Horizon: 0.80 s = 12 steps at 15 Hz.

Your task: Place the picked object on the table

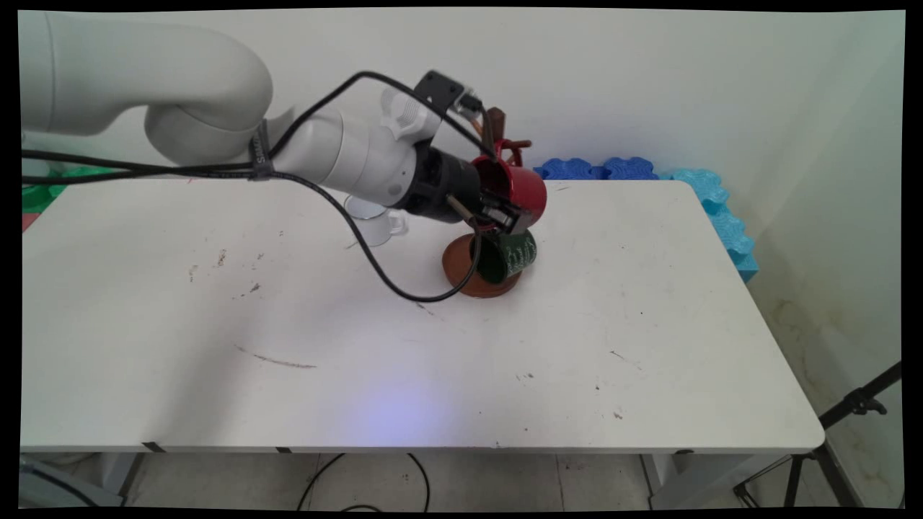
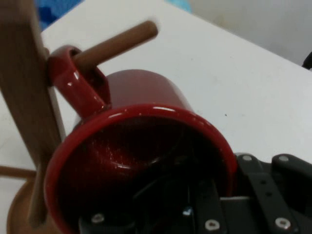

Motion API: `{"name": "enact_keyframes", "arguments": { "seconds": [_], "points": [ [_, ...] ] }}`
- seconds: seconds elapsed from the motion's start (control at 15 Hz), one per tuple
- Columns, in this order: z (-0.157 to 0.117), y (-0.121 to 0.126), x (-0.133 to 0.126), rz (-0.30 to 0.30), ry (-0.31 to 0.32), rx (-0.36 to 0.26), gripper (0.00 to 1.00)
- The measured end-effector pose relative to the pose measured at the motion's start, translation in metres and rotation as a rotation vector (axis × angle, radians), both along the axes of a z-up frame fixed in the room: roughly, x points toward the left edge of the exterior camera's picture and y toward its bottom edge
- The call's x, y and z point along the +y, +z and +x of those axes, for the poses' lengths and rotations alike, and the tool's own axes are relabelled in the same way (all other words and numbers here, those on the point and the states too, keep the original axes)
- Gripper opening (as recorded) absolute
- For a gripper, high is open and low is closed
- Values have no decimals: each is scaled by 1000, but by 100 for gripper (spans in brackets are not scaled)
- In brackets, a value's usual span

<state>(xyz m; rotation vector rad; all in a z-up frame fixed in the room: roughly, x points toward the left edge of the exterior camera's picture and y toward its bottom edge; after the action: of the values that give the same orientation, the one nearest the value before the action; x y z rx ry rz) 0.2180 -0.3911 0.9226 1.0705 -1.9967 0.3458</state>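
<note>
Gripping one glossy red mug [image 2: 146,146] by its rim, gripper [image 1: 505,209] fingers clamped | handle over rack [image 2: 24,97] peg | one green mug [image 1: 513,256], one white mug [image 1: 375,222]

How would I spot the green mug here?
Find the brown wooden mug rack at the white table's far edge. The green mug hangs low above its round base, below the red mug in the gripper. It is dark green.
</note>
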Motion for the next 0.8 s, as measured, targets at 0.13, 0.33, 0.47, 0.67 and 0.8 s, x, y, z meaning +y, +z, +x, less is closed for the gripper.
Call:
{"name": "enact_keyframes", "arguments": {
  "seconds": [0.13, 0.33, 0.47, 0.67, 0.8],
  "points": [
    [0, 1, 1, 1, -3, 1, 0],
    [-1, 4, 3, -1, -14, 7, 0],
    [-1, 8, 6, -7, -25, 15, 0],
    [-4, 17, 9, -28, -56, 37, 0],
    [-5, 23, 12, -42, -76, 52, 0]
  ]
}}
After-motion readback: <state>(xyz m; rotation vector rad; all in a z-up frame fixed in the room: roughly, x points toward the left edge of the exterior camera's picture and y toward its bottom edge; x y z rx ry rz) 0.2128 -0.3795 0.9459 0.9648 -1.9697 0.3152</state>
